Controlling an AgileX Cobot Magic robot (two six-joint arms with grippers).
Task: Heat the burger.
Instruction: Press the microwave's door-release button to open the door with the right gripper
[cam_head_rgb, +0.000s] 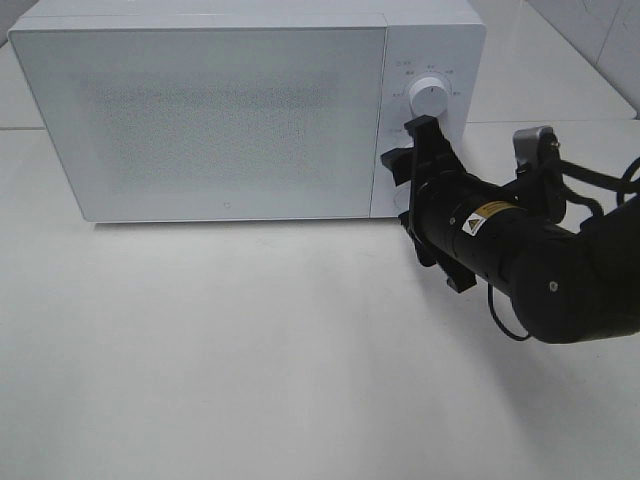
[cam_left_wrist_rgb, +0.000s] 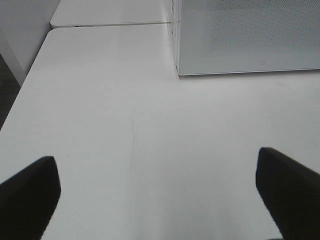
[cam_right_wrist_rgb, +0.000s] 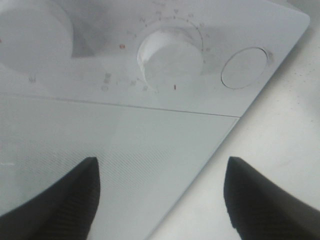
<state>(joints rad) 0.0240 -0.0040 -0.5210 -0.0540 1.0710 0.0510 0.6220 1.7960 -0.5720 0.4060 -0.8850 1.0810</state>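
Exterior high: right arm (cam_head_rgb: 520, 250) outstretched, its tool (cam_head_rgb: 408, 145) released and empty, just before the microwave (cam_head_rgb: 220, 110).

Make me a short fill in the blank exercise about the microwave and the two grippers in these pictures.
1. The microwave has its door ____.
2. The left gripper hovers over the table with its jaws ____.
3. The right gripper, jaws apart, holds ____.
4. In the high view, the round knob sits to the ____ of the door.
Missing words: closed; open; nothing; right.
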